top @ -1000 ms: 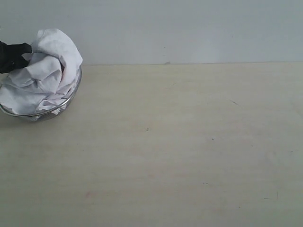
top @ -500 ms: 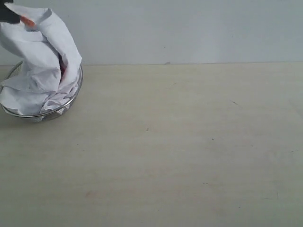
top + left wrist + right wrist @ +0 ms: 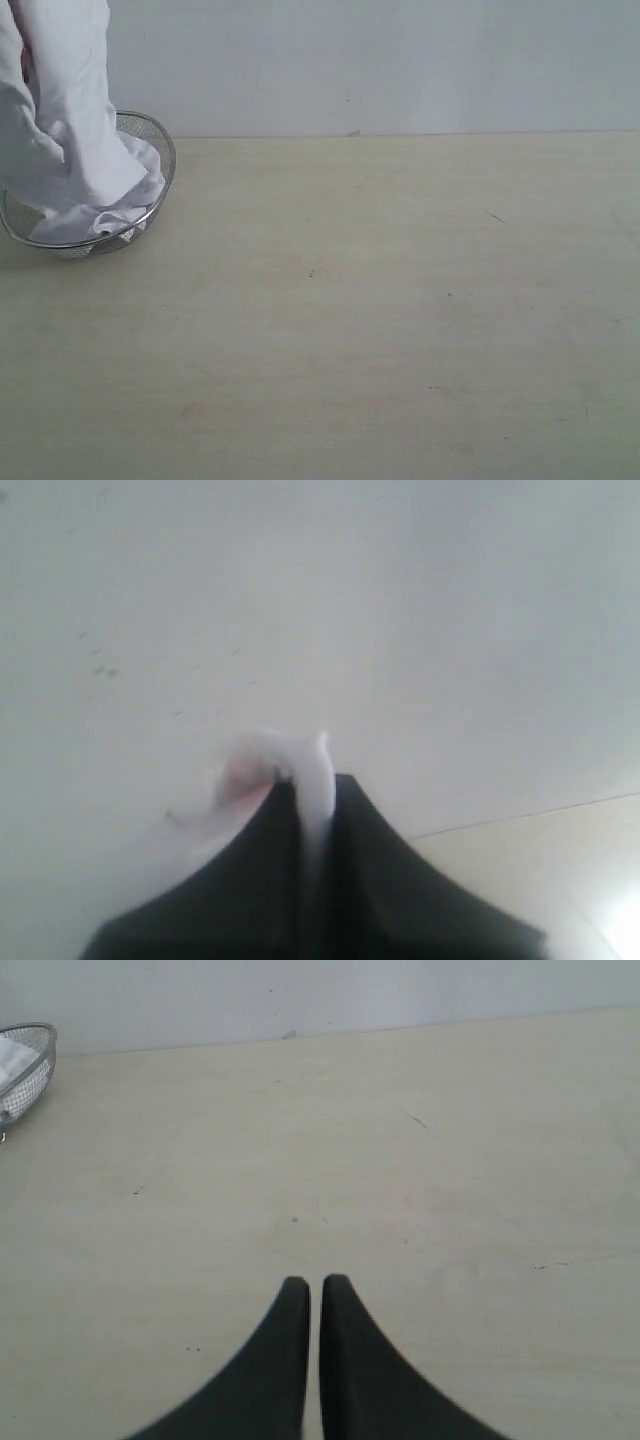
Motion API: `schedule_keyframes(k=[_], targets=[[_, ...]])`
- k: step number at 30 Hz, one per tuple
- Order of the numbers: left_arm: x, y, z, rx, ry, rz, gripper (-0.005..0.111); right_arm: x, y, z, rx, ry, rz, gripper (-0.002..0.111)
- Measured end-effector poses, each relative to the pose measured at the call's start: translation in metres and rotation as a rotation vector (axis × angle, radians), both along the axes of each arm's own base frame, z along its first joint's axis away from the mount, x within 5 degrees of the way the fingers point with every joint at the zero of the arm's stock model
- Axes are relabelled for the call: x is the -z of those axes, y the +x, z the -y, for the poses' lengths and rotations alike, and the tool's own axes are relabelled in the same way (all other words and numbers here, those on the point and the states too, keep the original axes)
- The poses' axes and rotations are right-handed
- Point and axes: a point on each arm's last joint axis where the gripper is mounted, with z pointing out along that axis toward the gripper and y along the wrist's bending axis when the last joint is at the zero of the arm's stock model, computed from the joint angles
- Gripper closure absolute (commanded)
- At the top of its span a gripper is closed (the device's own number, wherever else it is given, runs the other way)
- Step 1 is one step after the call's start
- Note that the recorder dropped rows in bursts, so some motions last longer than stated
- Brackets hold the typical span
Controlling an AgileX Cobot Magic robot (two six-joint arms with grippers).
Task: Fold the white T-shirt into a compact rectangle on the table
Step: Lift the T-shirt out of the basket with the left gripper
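The white T-shirt [image 3: 65,120] hangs stretched upward out of a silver wire-mesh bowl [image 3: 150,135] at the far left of the table [image 3: 380,300]; its lower folds still lie in the bowl. The top of the shirt runs off the exterior view, so the left gripper is not seen there. In the left wrist view, my left gripper [image 3: 312,780] is shut on a bunch of the white T-shirt [image 3: 300,755], which pokes out between the black fingers. My right gripper [image 3: 314,1282] hovers over bare table with its fingers together and nothing between them.
A pale grey wall runs behind the table's far edge. The wire-mesh bowl [image 3: 28,1060] also shows at the edge of the right wrist view, well away from the right gripper. A few dark specks and scratches mark the tabletop.
The left gripper has risen out of the exterior view, pulling the shirt from a crumpled heap in the bowl into a tall hanging column. More of the bowl's rim is now bared.
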Motion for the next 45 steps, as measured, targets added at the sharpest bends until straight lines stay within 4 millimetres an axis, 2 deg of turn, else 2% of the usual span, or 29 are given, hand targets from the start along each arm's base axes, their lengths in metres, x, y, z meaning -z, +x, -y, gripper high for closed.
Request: schedule_keyframes(k=[3, 5, 9, 13, 18, 24, 29, 34, 38, 45], targets=[[-0.027, -0.023, 0.014, 0.075, -0.058, 0.065, 0.102, 0.0, 0.0, 0.0, 0.0, 0.0, 0.0, 0.108], [-0.038, -0.035, 0.026, 0.121, -0.078, 0.089, 0.102, 0.0, 0.0, 0.0, 0.0, 0.0, 0.0, 0.108], [-0.053, -0.056, 0.06, 0.229, -0.077, 0.126, 0.102, 0.0, 0.0, 0.0, 0.0, 0.0, 0.0, 0.108], [-0.069, -0.083, 0.084, 0.317, -0.102, 0.139, 0.102, 0.0, 0.0, 0.0, 0.0, 0.0, 0.0, 0.108], [-0.088, -0.121, 0.1, 0.398, -0.11, 0.163, 0.102, 0.0, 0.0, 0.0, 0.0, 0.0, 0.0, 0.108], [-0.102, -0.165, 0.105, 0.426, -0.102, 0.154, 0.102, 0.0, 0.0, 0.0, 0.0, 0.0, 0.0, 0.108], [-0.094, -0.168, 0.111, 0.452, -0.133, 0.1, 0.102, 0.0, 0.0, 0.0, 0.0, 0.0, 0.0, 0.108], [-0.087, -0.155, 0.132, 0.574, -0.234, 0.041, 0.102, 0.0, 0.0, 0.0, 0.0, 0.0, 0.0, 0.108], [-0.086, -0.153, 0.149, 0.663, -0.298, 0.018, 0.102, 0.0, 0.0, 0.0, 0.0, 0.0, 0.0, 0.108], [-0.094, -0.174, 0.178, 0.791, -0.324, 0.029, 0.102, 0.0, 0.0, 0.0, 0.0, 0.0, 0.0, 0.108]])
